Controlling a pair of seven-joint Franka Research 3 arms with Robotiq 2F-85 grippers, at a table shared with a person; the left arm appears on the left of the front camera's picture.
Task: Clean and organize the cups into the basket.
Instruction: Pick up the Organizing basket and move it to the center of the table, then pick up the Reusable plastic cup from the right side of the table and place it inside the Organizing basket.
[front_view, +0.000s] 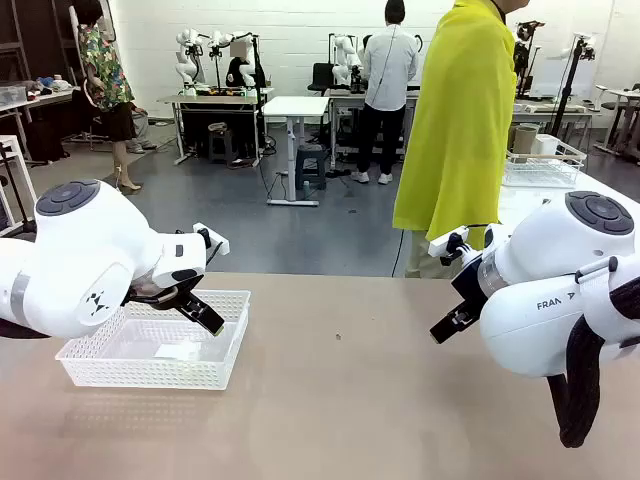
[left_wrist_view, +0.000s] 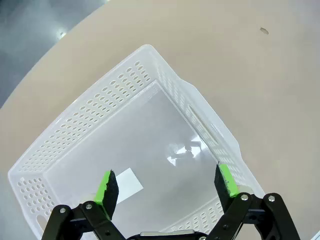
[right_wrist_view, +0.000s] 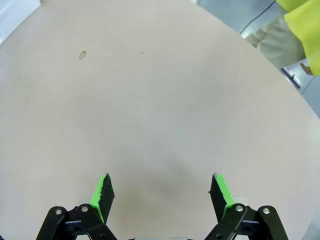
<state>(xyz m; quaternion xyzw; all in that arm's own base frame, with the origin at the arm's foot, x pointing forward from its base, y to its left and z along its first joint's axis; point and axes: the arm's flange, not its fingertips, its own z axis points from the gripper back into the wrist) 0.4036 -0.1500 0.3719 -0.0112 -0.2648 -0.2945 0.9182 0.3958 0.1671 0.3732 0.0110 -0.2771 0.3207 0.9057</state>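
The basket (front_view: 140, 372) is sitting on the left part of the tan table (front_view: 350, 400), well in from the near edge, with one white slip (left_wrist_view: 127, 181) lying flat on its floor. The left gripper (left_wrist_view: 166, 179) is hanging over the basket's near right corner, pointing down into it, its green-padded fingers (left_wrist_view: 106, 186) standing wide apart and holding nothing; one pad is showing over the floor beside the slip and the other over the side wall with the handle cut-out. Across the table, the right gripper (right_wrist_view: 161, 186) is hovering above bare tabletop, tilted downward, its fingers likewise spread wide with nothing between them. A small dark fleck (right_wrist_view: 82, 54) is marking the surface farther out. Beyond the far edge, a person in a long yellow garment (front_view: 460, 120) is standing just behind the right arm.
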